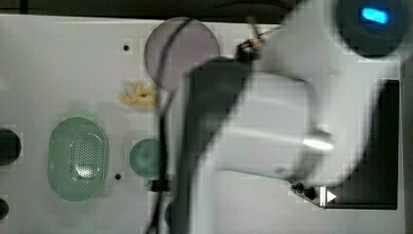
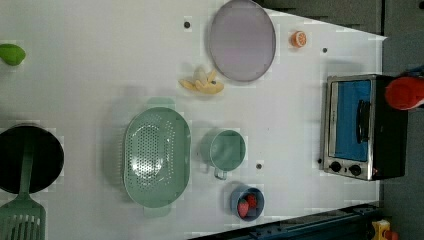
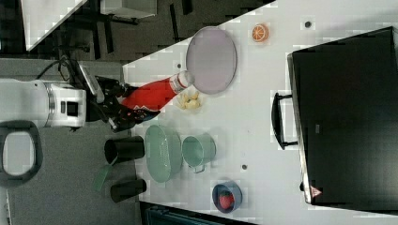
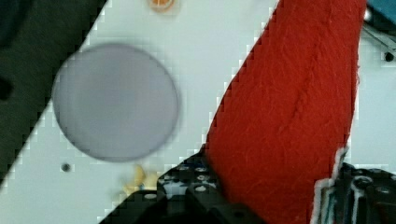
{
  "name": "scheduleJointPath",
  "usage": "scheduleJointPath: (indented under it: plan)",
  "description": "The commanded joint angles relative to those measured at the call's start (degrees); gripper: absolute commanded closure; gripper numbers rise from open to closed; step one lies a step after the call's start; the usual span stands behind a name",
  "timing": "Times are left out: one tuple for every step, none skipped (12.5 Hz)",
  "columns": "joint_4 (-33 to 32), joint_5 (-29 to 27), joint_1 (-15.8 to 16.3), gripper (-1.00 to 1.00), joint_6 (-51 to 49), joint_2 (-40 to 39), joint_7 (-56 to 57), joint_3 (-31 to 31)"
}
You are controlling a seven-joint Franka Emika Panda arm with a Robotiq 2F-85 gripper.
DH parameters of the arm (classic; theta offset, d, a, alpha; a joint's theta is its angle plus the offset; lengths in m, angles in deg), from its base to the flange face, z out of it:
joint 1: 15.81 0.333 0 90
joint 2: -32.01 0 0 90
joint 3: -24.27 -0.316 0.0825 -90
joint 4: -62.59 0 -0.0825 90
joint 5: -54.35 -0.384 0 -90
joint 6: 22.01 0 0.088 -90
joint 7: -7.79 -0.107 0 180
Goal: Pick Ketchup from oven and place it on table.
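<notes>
1. White tabletop, the table, dotted with small dark holes, carries everything; nearest the wrist camera is the gripper, its black fingers clamped on the Ketchup.
2. In the right view the bottle hangs in the air, clear of the oven, white cap pointing toward the purple plate.
3. Its surface looks fuzzy and stitched, so I judge it soft, light and squashable rather than slippery; a hold across the wide lower body, as now, seems safest.
4. Farther off lie banana pieces, a green colander, a green cup and an orange slice.
5. Farthest, in the left view, the oven's blue door is shut.
</notes>
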Motion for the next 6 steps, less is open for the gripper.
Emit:
scheduleJointPath:
  plan:
    - [-3.6, -0.5, -1.9, -0.21, 1.9, 1.3, -0.1, -4.4]
    - [-7.3, 1.3, -1.8, -0.21, 4.7, 1.3, -0.1, -5.8]
    - [-9.7, 2.7, -1.8, -0.21, 6.7, 1.3, -0.1, -6.4]
    - [-16.0, 3.5, -1.8, -0.21, 12.0, 1.1, -0.1, -7.3]
    - [-19.8, 3.5, -1.8, -0.21, 15.0, 0.8, -0.1, -7.4]
    - [-23.1, 3.5, -1.8, -0.21, 18.6, 0.2, -0.1, -7.3]
